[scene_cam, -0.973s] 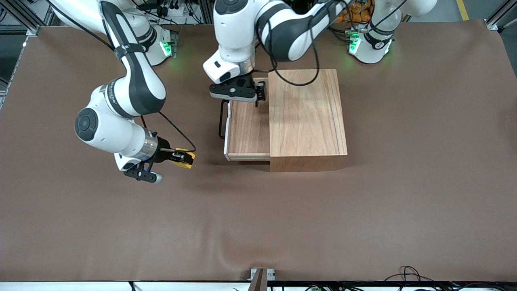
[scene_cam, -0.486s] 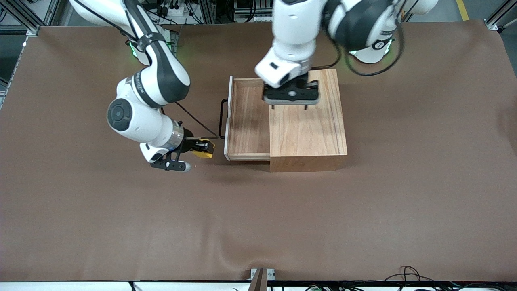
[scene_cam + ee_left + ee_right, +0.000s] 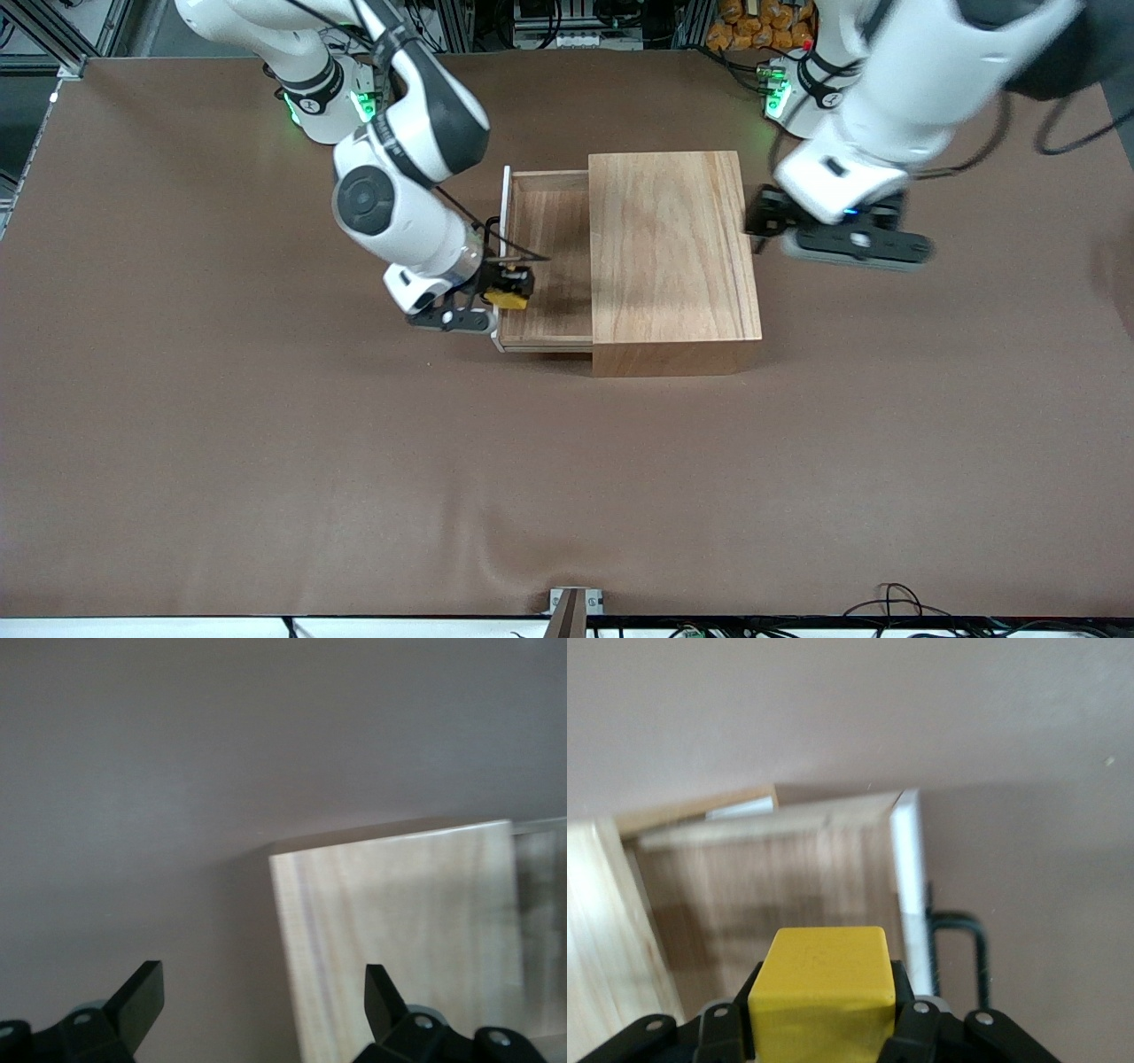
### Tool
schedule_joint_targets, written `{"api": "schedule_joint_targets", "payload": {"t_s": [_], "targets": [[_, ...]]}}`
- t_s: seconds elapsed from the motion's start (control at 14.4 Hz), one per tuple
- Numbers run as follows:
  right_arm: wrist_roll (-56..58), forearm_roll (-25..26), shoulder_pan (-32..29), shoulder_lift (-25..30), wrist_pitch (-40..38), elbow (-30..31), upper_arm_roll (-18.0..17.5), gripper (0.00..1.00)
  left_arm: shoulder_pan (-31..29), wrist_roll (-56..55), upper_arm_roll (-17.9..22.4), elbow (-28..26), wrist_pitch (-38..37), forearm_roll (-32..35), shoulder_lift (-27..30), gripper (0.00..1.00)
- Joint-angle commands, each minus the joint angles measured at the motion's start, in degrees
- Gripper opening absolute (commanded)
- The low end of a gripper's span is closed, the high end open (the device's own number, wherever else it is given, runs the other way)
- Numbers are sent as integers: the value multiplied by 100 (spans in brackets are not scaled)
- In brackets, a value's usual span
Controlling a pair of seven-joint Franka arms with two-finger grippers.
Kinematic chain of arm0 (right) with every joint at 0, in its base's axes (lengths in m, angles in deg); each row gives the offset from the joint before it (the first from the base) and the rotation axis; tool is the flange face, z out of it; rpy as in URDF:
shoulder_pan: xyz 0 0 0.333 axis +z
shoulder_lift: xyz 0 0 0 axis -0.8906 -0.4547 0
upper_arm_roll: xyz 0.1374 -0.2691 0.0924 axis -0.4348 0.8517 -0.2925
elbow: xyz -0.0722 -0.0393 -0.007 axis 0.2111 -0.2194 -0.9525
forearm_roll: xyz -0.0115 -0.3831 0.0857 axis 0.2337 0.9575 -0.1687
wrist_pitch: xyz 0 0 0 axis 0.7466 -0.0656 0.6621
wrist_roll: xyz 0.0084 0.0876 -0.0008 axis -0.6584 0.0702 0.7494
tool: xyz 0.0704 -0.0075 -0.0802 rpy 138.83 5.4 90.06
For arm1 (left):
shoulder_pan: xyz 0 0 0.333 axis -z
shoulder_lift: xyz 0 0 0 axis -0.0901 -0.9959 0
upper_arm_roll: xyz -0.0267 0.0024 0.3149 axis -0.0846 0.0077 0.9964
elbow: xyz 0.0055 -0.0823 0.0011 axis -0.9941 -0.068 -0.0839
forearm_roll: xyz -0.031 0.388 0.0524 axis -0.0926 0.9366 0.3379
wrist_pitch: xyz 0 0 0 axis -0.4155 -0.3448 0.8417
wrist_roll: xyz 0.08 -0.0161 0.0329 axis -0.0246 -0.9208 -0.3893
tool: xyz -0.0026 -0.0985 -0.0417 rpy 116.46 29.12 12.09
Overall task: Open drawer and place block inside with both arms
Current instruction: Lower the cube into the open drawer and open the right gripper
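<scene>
The drawer [image 3: 545,266] stands pulled out of the light-wood box [image 3: 673,257], its white front panel [image 3: 503,221] toward the right arm's end. My right gripper [image 3: 509,288] is shut on the yellow block [image 3: 511,299] and holds it over the drawer's front edge. In the right wrist view the block [image 3: 824,974] sits between the fingers of the gripper [image 3: 824,1014], with the drawer floor [image 3: 771,895], white panel [image 3: 908,877] and black handle [image 3: 961,943] below. My left gripper [image 3: 833,237] hangs open and empty above the table beside the box, toward the left arm's end. The left wrist view shows its spread fingers [image 3: 142,997] and the box [image 3: 399,930].
The brown table cover [image 3: 567,487] lies bare around the box. The arms' green-lit bases [image 3: 319,102] stand along the table's edge farthest from the front camera. Cables lie at the edge nearest that camera [image 3: 895,602].
My right gripper has carried the block from the table toward the box, to over the drawer's front edge. My left gripper has swung away from above the box toward the left arm's end.
</scene>
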Motion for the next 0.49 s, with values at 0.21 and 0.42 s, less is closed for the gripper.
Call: {"api": "schedule_joint_targets", "payload": {"t_s": [0.21, 0.42], "targets": [[-482, 187, 632, -387, 71, 7, 60, 0, -860, 505, -2, -36, -448, -25, 498, 100], [-518, 213, 730, -536, 150, 7, 60, 1, -1326, 911, -28, -53, -606, -34, 647, 100]]}}
